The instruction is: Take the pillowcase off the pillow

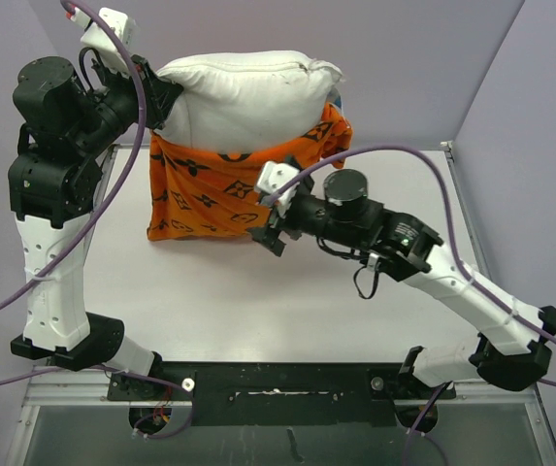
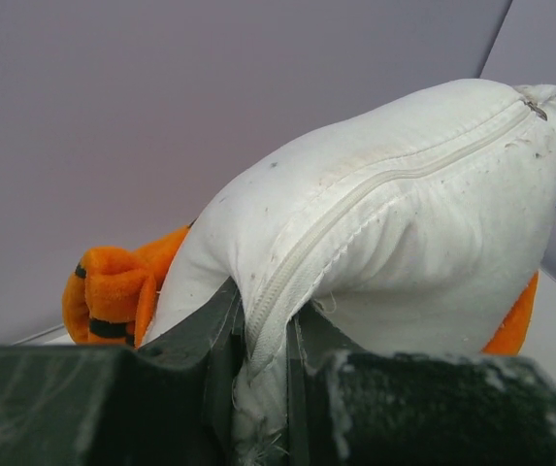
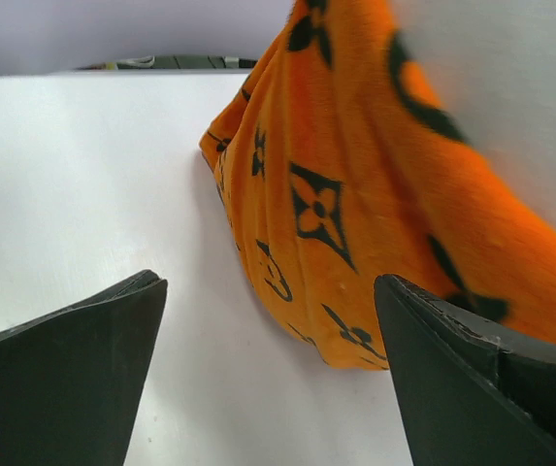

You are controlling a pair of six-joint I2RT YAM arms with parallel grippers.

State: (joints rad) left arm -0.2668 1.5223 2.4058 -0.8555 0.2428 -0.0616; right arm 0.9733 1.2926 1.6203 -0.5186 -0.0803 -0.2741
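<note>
The off-white pillow (image 1: 248, 97) is held up at the back of the table, its upper half bare. The orange patterned pillowcase (image 1: 210, 194) hangs around its lower half, well above the table. My left gripper (image 1: 161, 97) is shut on the pillow's zippered seam at its upper left corner; in the left wrist view the seam (image 2: 287, 282) runs between the fingers. My right gripper (image 1: 270, 233) is open at the pillowcase's lower right corner, well above the table. In the right wrist view the orange fabric (image 3: 355, 214) hangs between and beyond the two fingers, not gripped.
The white table (image 1: 258, 301) lies under the pillowcase. Purple-grey walls (image 1: 404, 58) close in behind and at both sides. Purple cables (image 1: 423, 155) loop over both arms. The black base rail (image 1: 278, 383) runs along the near edge.
</note>
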